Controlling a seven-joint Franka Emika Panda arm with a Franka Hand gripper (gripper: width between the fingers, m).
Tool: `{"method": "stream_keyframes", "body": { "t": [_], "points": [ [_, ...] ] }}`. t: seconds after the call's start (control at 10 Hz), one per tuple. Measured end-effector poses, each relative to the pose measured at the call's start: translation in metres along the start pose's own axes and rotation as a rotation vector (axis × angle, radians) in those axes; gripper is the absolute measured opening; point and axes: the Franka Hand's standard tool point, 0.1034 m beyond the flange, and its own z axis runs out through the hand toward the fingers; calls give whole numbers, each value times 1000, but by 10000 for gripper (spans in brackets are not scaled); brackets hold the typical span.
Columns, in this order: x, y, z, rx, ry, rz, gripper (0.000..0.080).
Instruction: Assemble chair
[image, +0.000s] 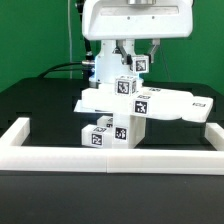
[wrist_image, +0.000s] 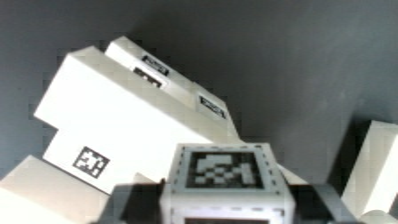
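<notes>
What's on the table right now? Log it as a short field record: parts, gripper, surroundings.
chair: white tagged pieces partly joined, standing mid-table
seat: flat slab reaching toward the exterior view's right
gripper: shut on a tagged block at the top of the chair
rail: long white border in front of the chair
table: black surface

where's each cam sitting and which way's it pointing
exterior view: off the arm, at the table's front, looking level across the white border rail at the chair; shows the arm and tool above.
wrist view: on the wrist, looking down past the tool, shut on a tagged chair piece.
shared: chair and tool.
</notes>
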Motion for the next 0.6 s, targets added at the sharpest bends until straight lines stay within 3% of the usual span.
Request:
{"method": "stream_keyframes", "body": {
  "t": [0.3,0.6],
  "points": [
    [2,0,0,-1,-3,-3,288],
    [28,3,-3,-25,3,-112,288]
  ]
}}
